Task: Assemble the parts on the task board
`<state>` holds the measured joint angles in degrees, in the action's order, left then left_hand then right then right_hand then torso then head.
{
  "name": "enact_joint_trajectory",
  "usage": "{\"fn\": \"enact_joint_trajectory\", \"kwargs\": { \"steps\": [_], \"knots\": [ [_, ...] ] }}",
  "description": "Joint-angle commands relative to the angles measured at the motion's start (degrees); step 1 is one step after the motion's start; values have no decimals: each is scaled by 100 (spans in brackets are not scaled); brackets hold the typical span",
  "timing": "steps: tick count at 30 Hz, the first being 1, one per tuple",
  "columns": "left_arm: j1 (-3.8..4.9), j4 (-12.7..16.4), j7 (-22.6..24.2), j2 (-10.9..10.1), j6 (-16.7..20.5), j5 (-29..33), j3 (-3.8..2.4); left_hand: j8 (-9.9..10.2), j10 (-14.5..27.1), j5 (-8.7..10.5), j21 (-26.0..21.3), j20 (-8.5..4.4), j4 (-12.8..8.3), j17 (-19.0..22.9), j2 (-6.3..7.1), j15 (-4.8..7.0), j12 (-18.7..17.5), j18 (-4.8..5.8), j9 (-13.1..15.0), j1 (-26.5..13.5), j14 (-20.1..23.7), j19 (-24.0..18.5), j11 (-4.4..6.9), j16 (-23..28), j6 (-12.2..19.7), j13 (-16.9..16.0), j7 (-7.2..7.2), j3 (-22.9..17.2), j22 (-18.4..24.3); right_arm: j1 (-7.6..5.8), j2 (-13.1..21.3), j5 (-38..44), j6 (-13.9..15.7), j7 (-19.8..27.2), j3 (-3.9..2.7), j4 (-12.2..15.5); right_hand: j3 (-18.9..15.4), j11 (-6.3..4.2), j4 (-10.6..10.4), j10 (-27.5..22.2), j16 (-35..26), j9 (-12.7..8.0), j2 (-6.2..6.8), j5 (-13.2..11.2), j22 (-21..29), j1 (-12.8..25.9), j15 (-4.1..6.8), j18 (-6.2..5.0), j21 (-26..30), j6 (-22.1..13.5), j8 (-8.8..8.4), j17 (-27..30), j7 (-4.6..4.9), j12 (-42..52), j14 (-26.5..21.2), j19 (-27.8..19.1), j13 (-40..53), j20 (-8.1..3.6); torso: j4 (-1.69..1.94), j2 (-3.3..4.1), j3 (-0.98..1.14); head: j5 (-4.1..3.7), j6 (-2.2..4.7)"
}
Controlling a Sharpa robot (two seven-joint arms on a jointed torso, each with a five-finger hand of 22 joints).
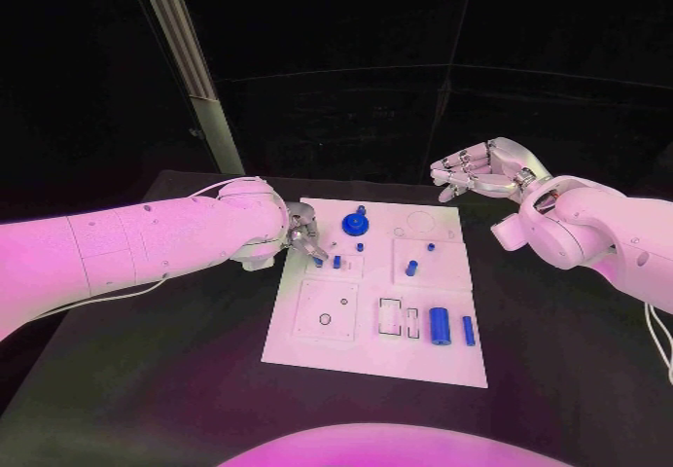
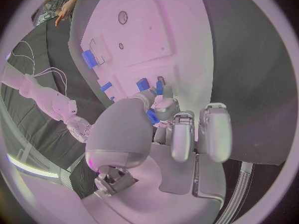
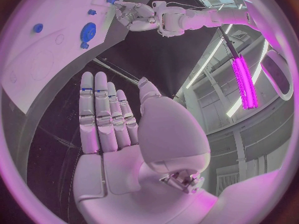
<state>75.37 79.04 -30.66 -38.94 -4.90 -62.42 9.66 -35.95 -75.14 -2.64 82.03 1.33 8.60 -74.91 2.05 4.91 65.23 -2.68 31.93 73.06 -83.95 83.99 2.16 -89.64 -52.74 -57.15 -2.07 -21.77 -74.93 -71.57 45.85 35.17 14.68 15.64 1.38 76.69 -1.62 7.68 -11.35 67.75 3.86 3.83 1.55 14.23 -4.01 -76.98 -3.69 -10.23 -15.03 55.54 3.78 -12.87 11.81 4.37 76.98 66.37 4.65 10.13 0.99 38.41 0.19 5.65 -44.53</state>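
The white task board (image 1: pixel 368 336) lies in the middle of the black table. My left hand (image 1: pixel 301 238) is low over the board's left edge; its thumb and a finger pinch a small blue part (image 2: pixel 152 116) next to a blue peg (image 1: pixel 336 261). A blue gear (image 1: pixel 356 225) stands at the far end, with small blue pegs (image 1: pixel 412 267) near the middle. A blue cylinder (image 1: pixel 439 326) and a thinner blue bar (image 1: pixel 469 331) lie at the near right. My right hand (image 1: pixel 477 170) is raised beyond the board's far right corner, fingers bent (image 3: pixel 106 119), holding nothing.
A square plate (image 1: pixel 327 311) with a hole and two rectangular slots (image 1: pixel 396 319) sit on the board's near half. A grey post (image 1: pixel 196 88) rises behind the table at the far left. Black table surface (image 1: pixel 561 370) surrounds the board.
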Motion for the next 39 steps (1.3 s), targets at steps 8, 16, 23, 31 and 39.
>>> {"fn": "enact_joint_trajectory", "kwargs": {
  "steps": [8,16,23,31,39],
  "knots": [
    [-10,57,-200,-25,-190,-145,17,-42,-35,-12,20,-50,-517,-1509,45,43,34,19,4,29,-605,184,3,-36,-4,-3,22,-551,-436,-10,3,-41,-63,16,-3,6,-54,17,-1,-45,-17,6,-63,20,7,-5,-48,-30,37,-43,8,10,9,33,-16,42,7,8,-2,1,4,28,-8],
    [-11,53,-231,-13,-201,-157,24,-42,-35,-12,20,-50,-517,-1509,45,43,34,19,4,29,-605,184,3,-36,-4,-3,22,-551,-436,-10,12,-41,-55,18,-3,17,-57,18,-2,-47,-18,6,-64,19,7,-3,-49,-30,38,-43,8,10,9,33,-18,42,6,9,-2,0,5,24,-14],
    [-16,77,-233,-10,-246,-159,38,-42,-35,-12,20,-50,-517,-1509,45,43,34,19,4,29,-605,184,3,-36,-4,-3,22,-551,-436,-10,25,-41,-54,18,-3,25,-60,19,-2,-50,-18,6,-65,19,8,-2,-50,-30,41,-44,7,11,10,33,-20,41,6,9,-3,-1,6,16,-22],
    [-17,109,-234,-16,-282,-159,57,-45,-42,-13,26,-50,-524,-1509,55,43,40,21,4,25,-605,188,4,-36,-9,-10,22,-571,-445,-10,34,-41,-54,16,-3,30,-64,19,-1,-52,-19,6,-67,19,9,-1,-50,-29,44,-45,7,12,11,33,-21,41,6,10,0,-2,1,11,-26],
    [-18,111,-204,14,-259,-158,63,-50,-47,-11,22,-51,-520,-1509,63,43,40,20,5,8,-605,186,3,-36,-17,-10,21,-588,-440,-10,27,-41,-54,17,-3,28,-67,20,0,-54,-19,6,-69,19,9,0,-51,-29,47,-46,7,12,11,32,-23,41,6,10,-1,-1,3,7,-20]
  ]
}}
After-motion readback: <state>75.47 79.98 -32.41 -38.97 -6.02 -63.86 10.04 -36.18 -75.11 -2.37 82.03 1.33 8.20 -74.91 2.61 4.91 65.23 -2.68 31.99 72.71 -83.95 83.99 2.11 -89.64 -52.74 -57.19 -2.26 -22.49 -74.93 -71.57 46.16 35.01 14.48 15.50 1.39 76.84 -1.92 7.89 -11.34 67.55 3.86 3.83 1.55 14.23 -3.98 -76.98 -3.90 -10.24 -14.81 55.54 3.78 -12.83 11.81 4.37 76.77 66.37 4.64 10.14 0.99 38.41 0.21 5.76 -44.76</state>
